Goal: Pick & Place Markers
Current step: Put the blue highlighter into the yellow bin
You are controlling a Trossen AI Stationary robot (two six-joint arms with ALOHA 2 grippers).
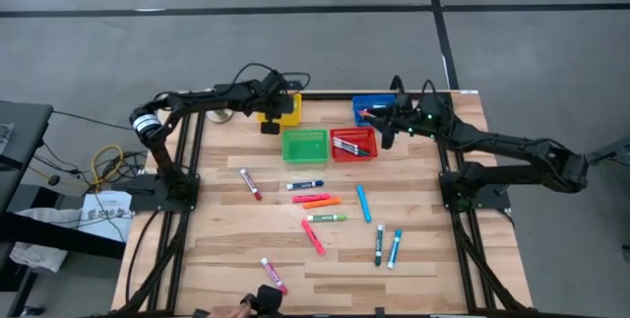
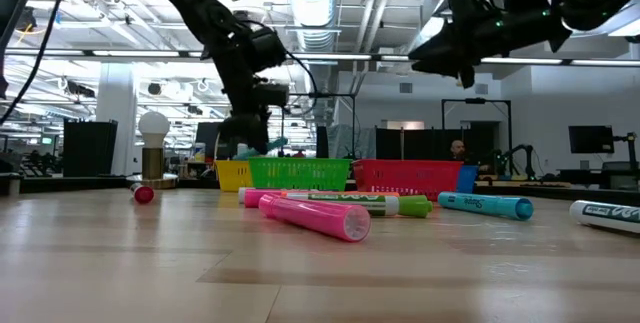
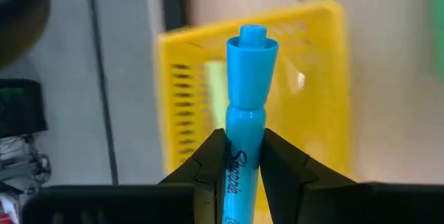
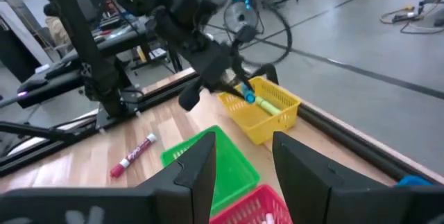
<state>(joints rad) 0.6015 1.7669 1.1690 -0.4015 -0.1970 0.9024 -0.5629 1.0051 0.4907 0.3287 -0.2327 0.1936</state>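
Note:
My left gripper (image 3: 243, 141) is shut on a light blue marker (image 3: 246, 92) above the yellow basket (image 3: 319, 78), which stands at the table's far edge and holds a yellow-green marker (image 4: 274, 99). The right wrist view shows this gripper (image 4: 232, 85) slanting down over the basket (image 4: 260, 116). My right gripper (image 4: 243, 151) hangs open and empty above the red basket (image 1: 353, 144), beside the blue basket (image 1: 369, 108). Several markers (image 1: 322, 202) lie flat on the table nearer the front. My left gripper pinches the blue marker's barrel (image 3: 241, 160) between its two fingers. The marker lies along the fingers and sticks out well past their tips, its stubbed end (image 3: 252, 35) foremost. The fingers slant down from the table's left. The marker is lifted clear above the yellow basket.
The green basket (image 1: 304, 147) sits between the yellow and red ones. Loose markers are scattered over the middle and near right of the table, one pink (image 1: 274, 274) near the front edge beside a small dark object (image 1: 268, 298). Bare wood lies at the near left.

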